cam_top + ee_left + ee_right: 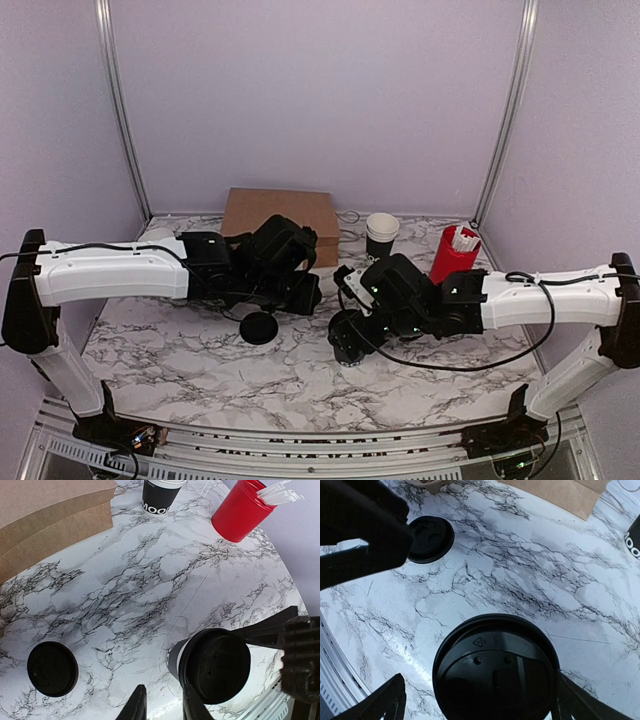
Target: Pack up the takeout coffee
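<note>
Two black lids show on the marble tabletop [180, 350]. One is seated on the takeout coffee cup [214, 666], which stands upright near the middle of the tabletop, a little toward the right edge. In the top view most of the cup is hidden under the right arm. Its lid [495, 675] is round, with small holes and a moulded triangle mark.

The right claw [480, 702] is open wide and straddles the cup from above. The finger [380, 702] on one side stands apart from the lid's rim. The other finger comes very close to the rim, and I cannot tell whether it touches.

The spare lid [259, 327] lies flat and alone on the marble, left of the cup and well apart from it, about midway between the near and far edges.

The left claw [162, 709] hangs over the tabletop between the spare lid and the cup. Its two fingers are narrowly parted, with bare marble showing between them and nothing gripped.

Along the far edge a brown paper bag [280, 212] lies left of the middle. A white-rimmed black cup [381, 235] with white lettering stands just right of the bag. A red cup of white sticks [455, 252] stands further toward the far right corner. All three are well apart from both claws.
</note>
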Robot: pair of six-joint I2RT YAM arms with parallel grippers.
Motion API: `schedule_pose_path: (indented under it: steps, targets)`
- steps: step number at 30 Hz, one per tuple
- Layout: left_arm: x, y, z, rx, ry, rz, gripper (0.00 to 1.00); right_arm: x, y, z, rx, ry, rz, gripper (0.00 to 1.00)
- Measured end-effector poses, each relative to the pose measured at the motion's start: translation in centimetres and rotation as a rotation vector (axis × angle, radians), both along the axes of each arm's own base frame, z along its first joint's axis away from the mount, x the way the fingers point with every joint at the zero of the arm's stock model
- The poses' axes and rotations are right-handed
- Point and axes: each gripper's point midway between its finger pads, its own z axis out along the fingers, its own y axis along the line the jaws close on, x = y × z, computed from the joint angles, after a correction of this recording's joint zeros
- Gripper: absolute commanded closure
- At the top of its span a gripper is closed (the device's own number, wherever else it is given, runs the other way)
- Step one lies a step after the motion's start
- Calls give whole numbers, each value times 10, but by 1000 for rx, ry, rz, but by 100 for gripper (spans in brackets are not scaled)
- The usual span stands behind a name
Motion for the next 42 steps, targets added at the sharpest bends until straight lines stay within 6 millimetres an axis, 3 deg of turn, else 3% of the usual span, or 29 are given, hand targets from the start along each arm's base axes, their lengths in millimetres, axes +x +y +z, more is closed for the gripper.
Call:
schedule_pose_path:
  steps: [6,10,15,22,32,42]
  targets:
    - [0,-3,-3,-9,16,-12,76,-3,-13,20,57,24,-60,2]
    - [-2,-7,-11,0,34,-23,76,1,-22,20,78,46,-110,5]
    - [-4,-10,-18,4,54,-38,76,0,-43,7,63,88,-180,16]
    - [-5,-15,-26,8,71,-53,77,-10,-61,20,141,98,-226,34]
    - [0,-32,-30,-3,75,-70,77,-23,-76,-15,130,181,-250,42]
    - [0,-33,-34,2,80,-72,77,-4,-82,-25,149,198,-300,43]
